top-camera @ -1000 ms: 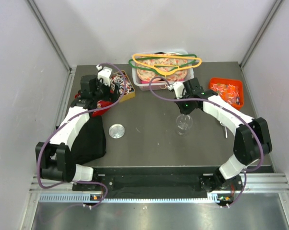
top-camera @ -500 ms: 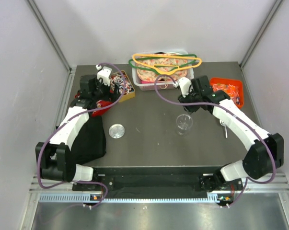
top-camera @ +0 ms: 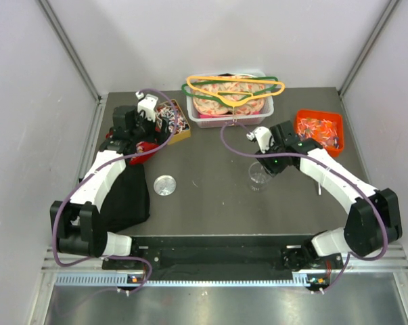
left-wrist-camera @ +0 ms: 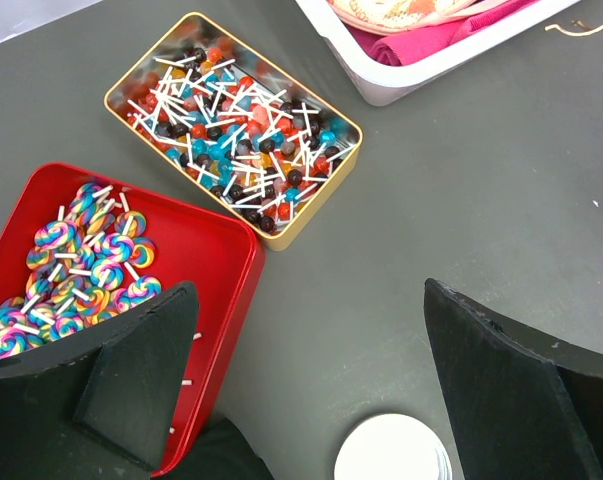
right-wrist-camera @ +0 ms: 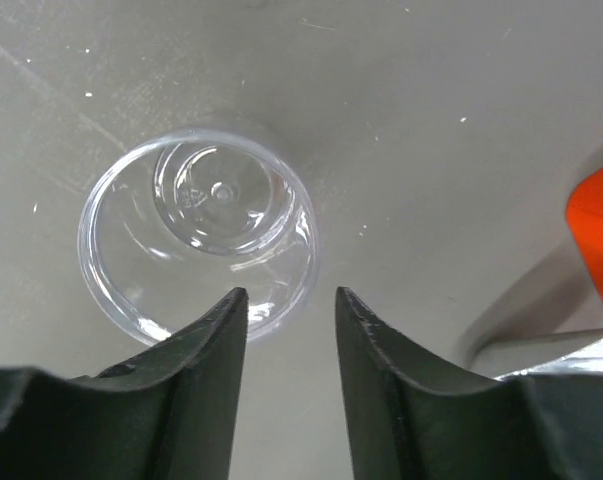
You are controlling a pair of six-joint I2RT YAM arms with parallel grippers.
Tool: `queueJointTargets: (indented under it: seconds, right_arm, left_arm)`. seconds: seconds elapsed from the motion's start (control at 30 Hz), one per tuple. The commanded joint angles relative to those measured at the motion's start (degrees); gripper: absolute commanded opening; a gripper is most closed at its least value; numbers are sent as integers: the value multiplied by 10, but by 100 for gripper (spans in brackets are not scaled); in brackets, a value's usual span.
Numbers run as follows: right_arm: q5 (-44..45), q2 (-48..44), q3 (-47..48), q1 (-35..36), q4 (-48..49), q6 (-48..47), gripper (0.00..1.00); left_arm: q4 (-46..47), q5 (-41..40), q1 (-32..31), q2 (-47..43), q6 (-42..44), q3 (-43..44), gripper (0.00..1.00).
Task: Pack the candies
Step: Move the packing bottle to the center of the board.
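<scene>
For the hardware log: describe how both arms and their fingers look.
Both arms are built alike: white links between bulky black joints, on black bases. The left arm and the right arm each carry a purple cable looping loosely along them and a small white block near the wrist. The left fingers and right fingers are plain black, tapering wedges.

**Everything Placed Around the Cup**

The cup point(top-camera: 258, 179) stands on the table point(top-camera: 210, 156), near its middle. The lid point(top-camera: 165, 184) lies left of the cup, well apart from it. The cloth point(top-camera: 126, 196) lies farther left still. Behind the cup and to its left sits the left tray point(left-wrist-camera: 206, 270). The tin point(left-wrist-camera: 317, 195) sits just beside that tray on its far side, and both hold lollipops point(left-wrist-camera: 231, 120). The bin point(top-camera: 232, 120) stands behind the cup with hangers point(top-camera: 234, 88) lying across its top. The right tray point(top-camera: 319, 112) sits to the right of the cup and slightly behind it, with the candies point(top-camera: 319, 128) in it.
</scene>
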Motion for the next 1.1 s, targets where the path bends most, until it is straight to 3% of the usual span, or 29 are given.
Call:
queueJointTargets:
  seconds: [0.0, 0.13, 0.27, 0.47, 0.87, 1.07]
  right_arm:
    - [-17, 19, 0, -5, 26, 2, 38]
    - [-26, 44, 8, -5, 35, 9, 33]
    - [-32, 67, 19, 0, 50, 23, 21]
    - [-23, 108, 80, 45, 66, 39, 16]
    - [-35, 277, 287, 128, 49, 62, 14]
    - [-47, 337, 343, 184, 31, 72, 13]
  left_arm:
    - [17, 6, 2, -20, 1, 9, 99]
    - [16, 7, 2, -19, -1, 7, 99]
    - [15, 8, 2, -19, 0, 4, 99]
    - [13, 14, 10, -12, -7, 6, 99]
    - [11, 16, 50, -23, -15, -16, 99]
    - [9, 18, 59, -25, -12, -20, 99]
